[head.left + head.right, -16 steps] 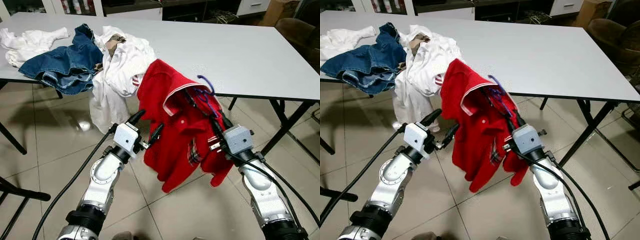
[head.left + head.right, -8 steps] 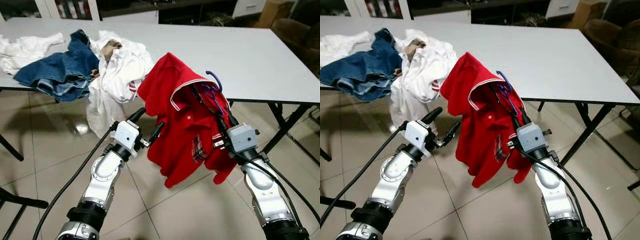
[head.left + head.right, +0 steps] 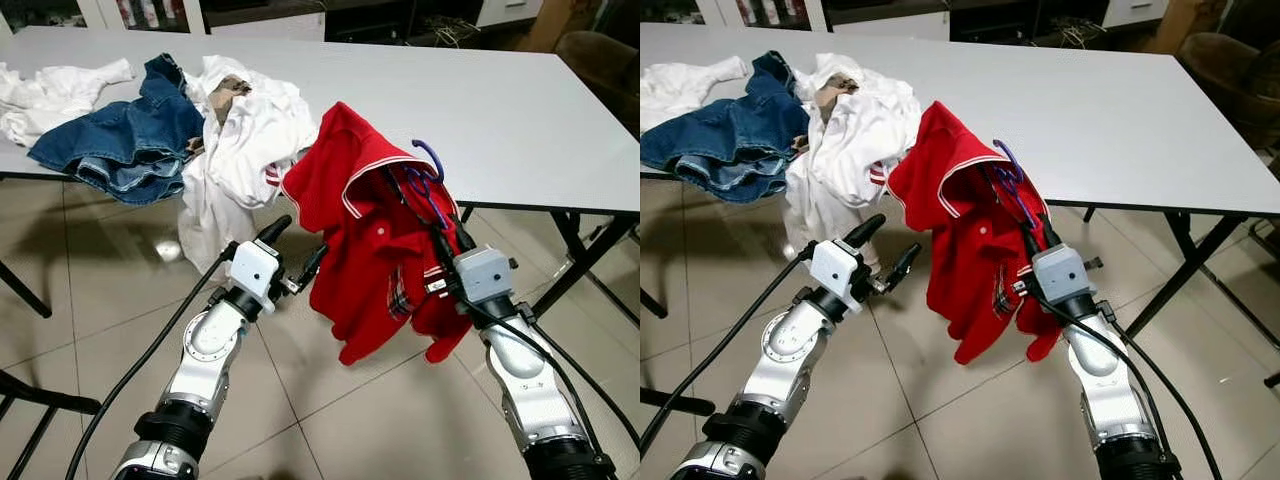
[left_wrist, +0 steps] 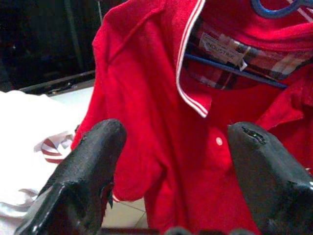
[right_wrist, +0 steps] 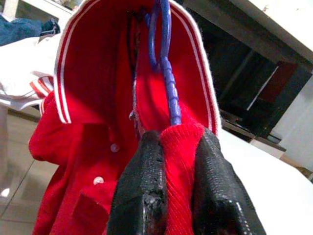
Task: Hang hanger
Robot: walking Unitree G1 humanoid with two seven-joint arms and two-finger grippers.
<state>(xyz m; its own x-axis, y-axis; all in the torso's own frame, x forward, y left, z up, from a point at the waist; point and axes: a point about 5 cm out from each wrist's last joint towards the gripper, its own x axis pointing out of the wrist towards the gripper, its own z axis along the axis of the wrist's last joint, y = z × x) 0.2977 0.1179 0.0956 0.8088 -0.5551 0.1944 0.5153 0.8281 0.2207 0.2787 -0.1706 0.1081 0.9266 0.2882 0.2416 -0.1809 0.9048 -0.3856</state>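
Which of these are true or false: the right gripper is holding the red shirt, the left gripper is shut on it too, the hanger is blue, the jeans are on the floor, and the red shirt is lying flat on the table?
1. The right gripper is clamped on the red shirt. True.
2. The left gripper is shut on the shirt as well. False: its fingers are spread open beside the shirt, holding nothing.
3. The hanger inside the shirt is blue. True.
4. The jeans lie on the floor. False: they lie on the white table, next to white clothes.
5. The red shirt lies flat on the table. False: it hangs in the air at the table's edge.
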